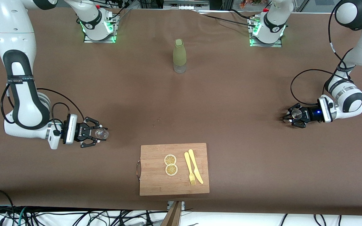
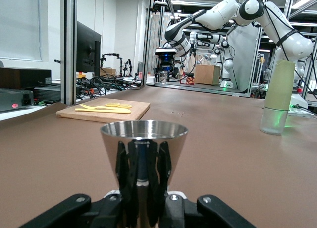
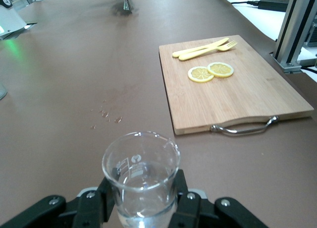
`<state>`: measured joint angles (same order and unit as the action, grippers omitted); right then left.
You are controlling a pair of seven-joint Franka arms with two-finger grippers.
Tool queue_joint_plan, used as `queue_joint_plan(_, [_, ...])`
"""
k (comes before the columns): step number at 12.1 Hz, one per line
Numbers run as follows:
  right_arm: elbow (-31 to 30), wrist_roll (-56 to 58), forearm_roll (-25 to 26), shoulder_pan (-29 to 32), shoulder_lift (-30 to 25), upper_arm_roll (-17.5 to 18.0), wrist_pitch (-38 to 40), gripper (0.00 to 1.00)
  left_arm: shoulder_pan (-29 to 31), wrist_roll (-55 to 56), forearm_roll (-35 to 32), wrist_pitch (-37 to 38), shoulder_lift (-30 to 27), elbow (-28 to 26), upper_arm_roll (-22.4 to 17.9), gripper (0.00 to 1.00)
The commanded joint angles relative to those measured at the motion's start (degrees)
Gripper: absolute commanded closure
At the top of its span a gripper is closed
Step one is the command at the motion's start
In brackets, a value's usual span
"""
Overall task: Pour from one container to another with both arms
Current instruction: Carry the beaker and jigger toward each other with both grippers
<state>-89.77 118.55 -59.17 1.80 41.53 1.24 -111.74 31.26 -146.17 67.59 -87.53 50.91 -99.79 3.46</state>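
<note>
My right gripper (image 1: 97,134) is shut on a clear glass beaker (image 1: 101,134) low over the table at the right arm's end. In the right wrist view the beaker (image 3: 141,171) stands upright between the fingers (image 3: 188,198) of the gripper (image 3: 142,200). My left gripper (image 1: 287,117) is shut on a shiny metal cone-shaped cup (image 1: 296,114) low over the table at the left arm's end. The left wrist view shows this cup (image 2: 143,136) upright, mirroring the dark fingers of the gripper (image 2: 143,188). Whether either one rests on the table I cannot tell.
A tall bottle with a green sleeve (image 1: 179,56) stands mid-table near the bases; it shows as the bottle (image 2: 277,96) in the left wrist view. A wooden cutting board (image 1: 156,182) with two lemon slices (image 1: 170,164), a yellow knife and fork (image 1: 193,171) lies nearest the front camera.
</note>
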Motion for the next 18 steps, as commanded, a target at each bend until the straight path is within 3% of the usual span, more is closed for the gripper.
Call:
queue_joint_plan(1, [0.1,-3.6,0.4,-0.7,-1.5,0.9,-1.1,0.78,-2.1,2.3,3.5,0.6,-1.9,-1.5,0.1,1.00])
queue_joint_plan(8, [0.2,-12.6,0.3,-7.6,-3.6,1.0,-8.7,0.78,-16.5,2.7,18.9,-3.0,-4.2,-6.1,0.0,1.00])
queue_joint_plan(16, [0.2,-21.0,1.1,-16.1,-4.6,0.7,-17.0,0.77,-39.3,2.4,41.1,-16.6,-6.0,-7.3,-0.2,1.00])
queue_joint_plan(18, [0.2,-24.3,3.9,-18.1,-4.7,0.7,-20.3,0.77,-44.2,2.4,46.1,-20.3,-5.8,-6.7,-0.2,1.00])
